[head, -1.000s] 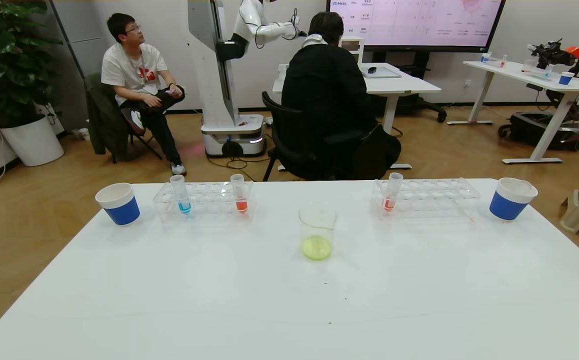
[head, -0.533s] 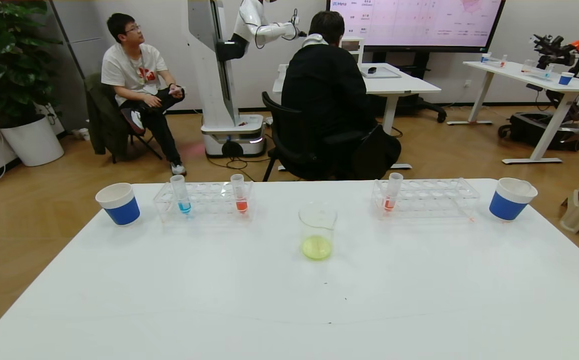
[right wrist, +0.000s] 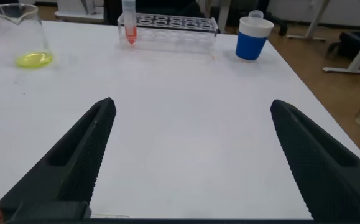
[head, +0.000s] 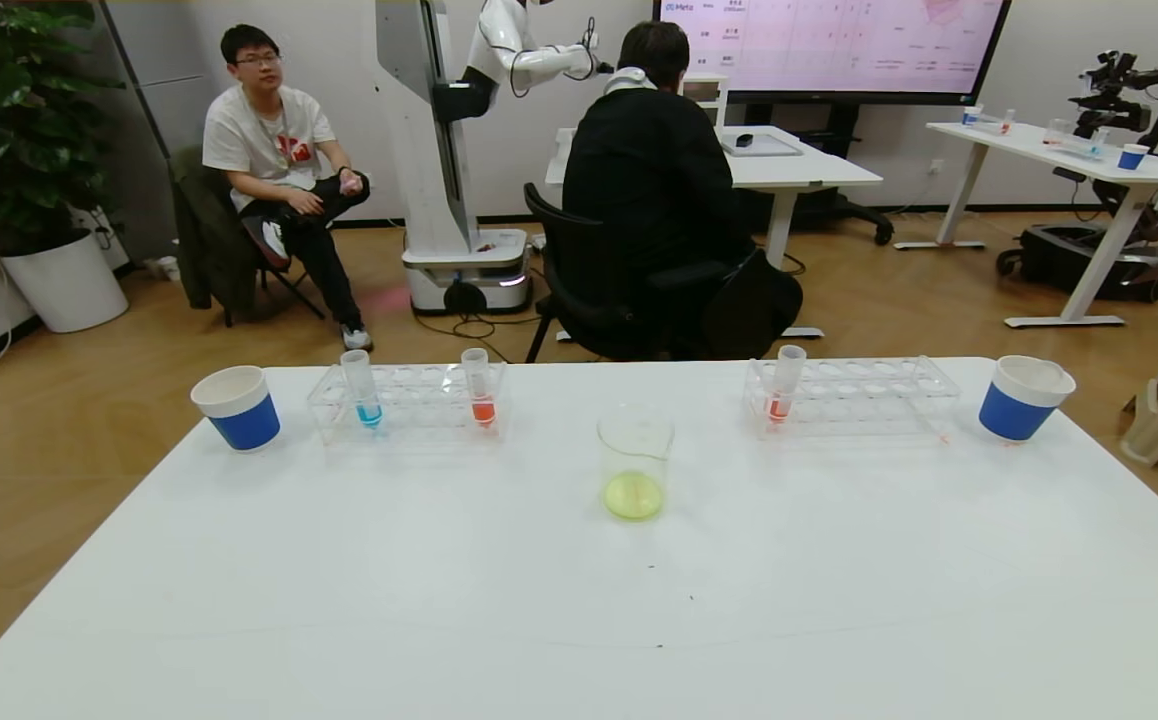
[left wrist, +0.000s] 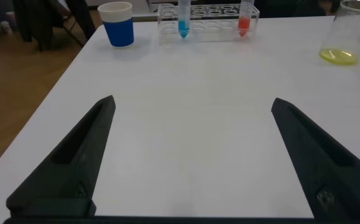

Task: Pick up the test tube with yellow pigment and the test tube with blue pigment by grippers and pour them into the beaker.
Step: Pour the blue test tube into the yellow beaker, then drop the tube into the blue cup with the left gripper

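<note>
In the head view neither arm appeared; only the wrist views showed them, the left gripper [left wrist: 192, 155] and the right gripper [right wrist: 189, 155] each hovering low over the near part of the white table [head: 579, 600] with jaws spread wide and holding nothing, their bases cut off by the frame edge. No tube with yellow pigment could be made out anywhere; yellow-green liquid lay in the bottom of the beaker [head: 634, 462], which stood at the table's middle. The test tube with blue pigment [head: 361, 387] stood upright in the left rack [head: 409, 403], an orange-red tube [head: 478, 385] in the same rack. Another orange-red tube [head: 784, 381] stood in the right rack [head: 854, 395]. A blue-and-white paper cup [head: 236, 407] stood beyond each rack's outer end. Behind, two people sat on the wooden floor's chairs.
</note>
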You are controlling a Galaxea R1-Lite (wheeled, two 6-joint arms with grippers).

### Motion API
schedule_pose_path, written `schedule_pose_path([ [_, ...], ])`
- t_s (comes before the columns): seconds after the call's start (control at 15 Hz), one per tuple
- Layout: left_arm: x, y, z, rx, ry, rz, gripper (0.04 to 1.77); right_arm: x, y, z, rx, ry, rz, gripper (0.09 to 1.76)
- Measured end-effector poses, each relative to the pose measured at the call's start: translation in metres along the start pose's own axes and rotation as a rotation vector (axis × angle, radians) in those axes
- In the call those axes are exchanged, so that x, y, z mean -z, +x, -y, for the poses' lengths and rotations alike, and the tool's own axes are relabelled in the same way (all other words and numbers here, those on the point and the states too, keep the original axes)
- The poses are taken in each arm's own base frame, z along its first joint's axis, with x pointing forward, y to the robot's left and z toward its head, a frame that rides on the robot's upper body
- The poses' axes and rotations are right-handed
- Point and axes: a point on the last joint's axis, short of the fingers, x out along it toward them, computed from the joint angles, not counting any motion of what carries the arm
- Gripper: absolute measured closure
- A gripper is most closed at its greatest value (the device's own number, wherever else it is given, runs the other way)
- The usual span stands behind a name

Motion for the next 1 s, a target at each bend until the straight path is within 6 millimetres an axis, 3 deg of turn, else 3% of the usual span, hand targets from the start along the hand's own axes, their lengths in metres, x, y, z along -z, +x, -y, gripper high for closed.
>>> schedule_pose_path([
  [1.0,0.0000,0.0000,0.0002,0.007,-0.012,0.000,0.06,0.0050,0.0002,-0.0002,0.002,0.056,-0.043,0.11],
])
